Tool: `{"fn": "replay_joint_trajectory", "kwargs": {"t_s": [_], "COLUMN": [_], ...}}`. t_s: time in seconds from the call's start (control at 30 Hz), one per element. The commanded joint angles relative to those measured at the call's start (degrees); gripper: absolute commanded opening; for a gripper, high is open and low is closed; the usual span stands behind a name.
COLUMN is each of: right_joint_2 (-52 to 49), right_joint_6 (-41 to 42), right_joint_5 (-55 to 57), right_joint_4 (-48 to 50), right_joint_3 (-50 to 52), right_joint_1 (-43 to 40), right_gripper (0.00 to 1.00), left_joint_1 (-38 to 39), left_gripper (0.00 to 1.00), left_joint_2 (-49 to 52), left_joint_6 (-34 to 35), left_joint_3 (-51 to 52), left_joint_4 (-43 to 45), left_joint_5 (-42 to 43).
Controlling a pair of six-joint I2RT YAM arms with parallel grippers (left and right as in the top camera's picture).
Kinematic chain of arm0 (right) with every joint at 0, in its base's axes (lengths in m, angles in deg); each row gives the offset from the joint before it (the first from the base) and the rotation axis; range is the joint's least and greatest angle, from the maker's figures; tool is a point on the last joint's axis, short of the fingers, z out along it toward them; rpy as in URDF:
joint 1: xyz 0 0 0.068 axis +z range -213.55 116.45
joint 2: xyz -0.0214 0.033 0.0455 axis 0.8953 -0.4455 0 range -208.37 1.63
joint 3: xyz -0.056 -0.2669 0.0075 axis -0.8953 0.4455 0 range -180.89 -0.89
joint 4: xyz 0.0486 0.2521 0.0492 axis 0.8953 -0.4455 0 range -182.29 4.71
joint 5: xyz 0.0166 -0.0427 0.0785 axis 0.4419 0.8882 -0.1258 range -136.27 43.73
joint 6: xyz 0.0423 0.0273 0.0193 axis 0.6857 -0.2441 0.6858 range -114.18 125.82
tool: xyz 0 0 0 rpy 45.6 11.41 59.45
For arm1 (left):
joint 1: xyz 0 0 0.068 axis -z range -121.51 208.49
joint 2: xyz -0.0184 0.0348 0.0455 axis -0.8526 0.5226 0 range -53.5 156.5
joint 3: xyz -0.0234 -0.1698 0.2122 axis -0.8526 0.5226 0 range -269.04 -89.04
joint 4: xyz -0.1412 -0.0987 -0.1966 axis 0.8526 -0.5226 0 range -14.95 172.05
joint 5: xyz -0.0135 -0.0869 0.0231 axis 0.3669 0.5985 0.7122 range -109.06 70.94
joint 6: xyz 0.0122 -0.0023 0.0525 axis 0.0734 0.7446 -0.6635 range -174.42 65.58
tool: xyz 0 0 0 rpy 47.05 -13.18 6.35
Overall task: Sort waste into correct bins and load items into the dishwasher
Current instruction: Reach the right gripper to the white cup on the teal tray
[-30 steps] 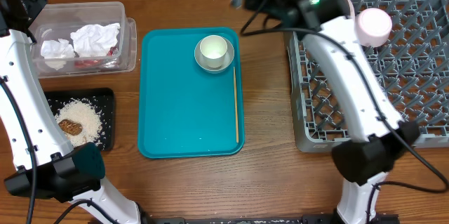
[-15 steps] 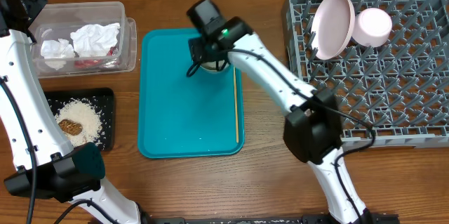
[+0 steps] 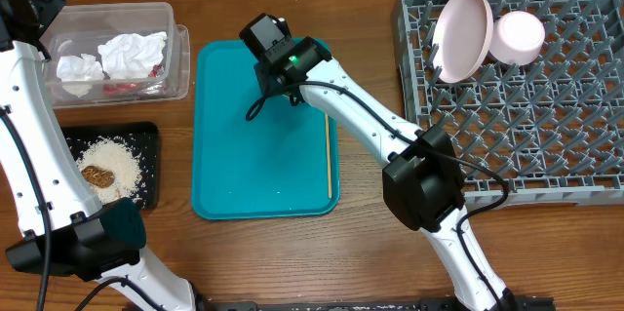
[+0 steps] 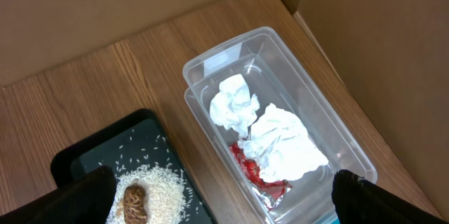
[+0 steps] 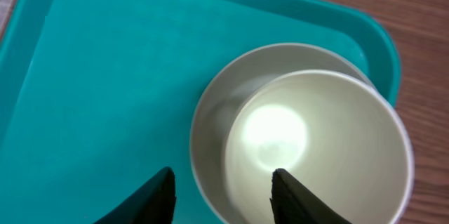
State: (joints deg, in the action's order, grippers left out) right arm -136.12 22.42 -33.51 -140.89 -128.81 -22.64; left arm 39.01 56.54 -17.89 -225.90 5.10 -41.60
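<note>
Hiding the small white cup (image 5: 316, 154) from above, right gripper (image 5: 222, 176) jaws half-apart astride its upturned rim, left gripper (image 4: 223, 182) jaws wide.

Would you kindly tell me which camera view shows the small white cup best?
The right wrist view: the cup fills it, standing on the small plate. Overhead, the right arm hides it; the left wrist view misses it.

Bright, even light from above leaves only soft shadows on the wooden table (image 3: 283, 252). A pale glare spot glows inside the small white cup (image 5: 316, 154), while the fingers (image 5: 154, 196) of the right gripper (image 5: 221, 199) blur darkly.
</note>
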Motion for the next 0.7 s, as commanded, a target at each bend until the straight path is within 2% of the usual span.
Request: {"fn": "replay_joint_trajectory", "kwargs": {"t_s": [0.0,0.37,0.67], "right_joint_2": [-0.5,-1.7,-1.7], "right_joint_6": [-3.0,-3.2,-3.2], "right_joint_5": [2.2,2.7,2.7], "right_joint_4": [0.2,-1.1,-1.3], "right_joint_3": [-0.5,-0.5,-0.5], "right_joint_1": [-0.1,-0.1,-0.1], "right_gripper": [0.44,0.36,0.22], "left_joint_1": [0.5,0.5,0.5], "left_gripper": [1.00,1.00,1.00], "left_joint_2": [0.4,0.4,0.4], "left_joint_6": [1.0,1.0,1.0], "left_joint_3": [0.0,0.0,0.0], "left_joint_4": [0.1,0.1,0.1], "left_joint_5": [-0.3,-0.3,-0.3]}}
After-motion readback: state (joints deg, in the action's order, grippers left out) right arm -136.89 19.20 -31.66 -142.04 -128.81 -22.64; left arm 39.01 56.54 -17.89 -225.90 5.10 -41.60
